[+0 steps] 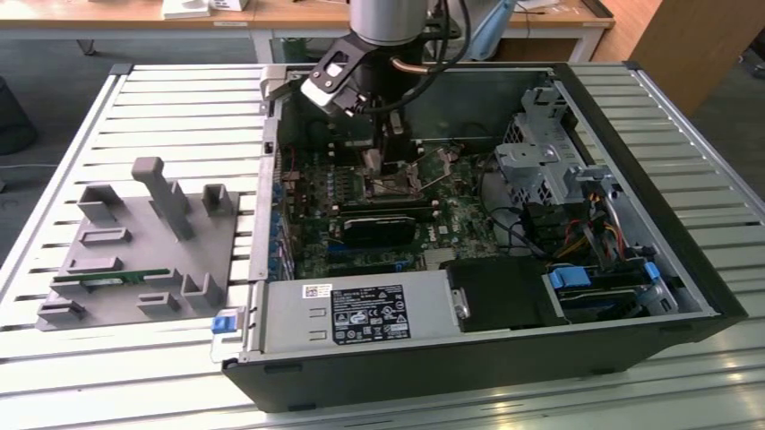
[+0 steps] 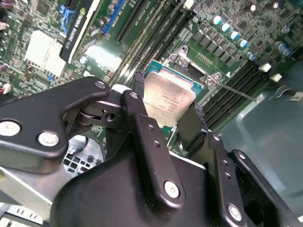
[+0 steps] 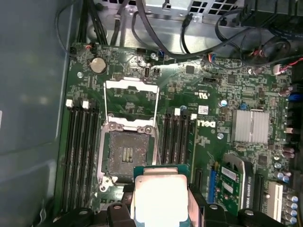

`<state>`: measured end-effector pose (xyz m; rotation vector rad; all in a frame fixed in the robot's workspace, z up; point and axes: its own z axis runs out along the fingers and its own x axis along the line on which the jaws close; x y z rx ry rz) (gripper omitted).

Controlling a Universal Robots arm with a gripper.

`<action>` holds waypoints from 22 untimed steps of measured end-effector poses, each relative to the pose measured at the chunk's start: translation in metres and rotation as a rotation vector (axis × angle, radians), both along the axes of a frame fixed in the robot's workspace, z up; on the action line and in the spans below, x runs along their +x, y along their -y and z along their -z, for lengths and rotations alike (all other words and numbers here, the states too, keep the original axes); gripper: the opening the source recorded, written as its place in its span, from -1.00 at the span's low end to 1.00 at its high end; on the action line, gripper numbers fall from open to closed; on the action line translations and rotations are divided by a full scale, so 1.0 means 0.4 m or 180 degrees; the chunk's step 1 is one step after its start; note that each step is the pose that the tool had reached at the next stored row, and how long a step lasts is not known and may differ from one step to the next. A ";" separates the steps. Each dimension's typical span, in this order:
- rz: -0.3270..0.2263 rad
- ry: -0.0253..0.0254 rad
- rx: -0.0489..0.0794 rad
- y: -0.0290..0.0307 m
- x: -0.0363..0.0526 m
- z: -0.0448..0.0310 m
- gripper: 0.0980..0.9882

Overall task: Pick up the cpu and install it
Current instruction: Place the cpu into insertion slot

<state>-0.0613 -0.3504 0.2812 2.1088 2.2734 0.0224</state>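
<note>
A slatted metal tabletop (image 1: 179, 98) carries one open computer case (image 1: 478, 367), lying on its side with its motherboard (image 1: 358, 242) facing up.

The cpu (image 2: 168, 101) is held flat over the motherboard. Its shiny silver top is turned up toward both wrist views, and a thin green edge shows around it. It is square, so it has no long axis. Its sides sit roughly in line with those of the single open socket (image 3: 125, 153). In the first wrist view the cpu (image 3: 161, 196) overlaps the socket's near edge; it does not touch the socket.

The hand (image 2: 168, 99) is clenched on the cpu, opened only as wide as the chip. Its two black fingers (image 2: 142, 123) press two opposite edges. In the exterior view the hand (image 1: 385, 157) hangs inside the case, above the socket area.

The socket's one metal load plate (image 3: 131, 101) stands swung open beyond it. Black memory slots (image 3: 83, 137) run along both sides.

On the exterior view's left, close beside the case, one grey fixture (image 1: 132, 242) rests on the tabletop. One green memory stick (image 1: 107, 279) lies in it.
</note>
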 end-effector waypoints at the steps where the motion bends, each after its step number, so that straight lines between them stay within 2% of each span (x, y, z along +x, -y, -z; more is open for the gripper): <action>1: 0.0002 0.0000 0.0000 -0.004 0.002 0.002 -0.02; 7: 0.0023 0.0000 0.0000 -0.028 0.013 0.019 -0.02; 16: 0.0269 -0.0001 -0.0001 -0.035 0.017 0.044 -0.02; 22: 0.0281 -0.0001 0.0000 -0.067 0.020 0.063 -0.02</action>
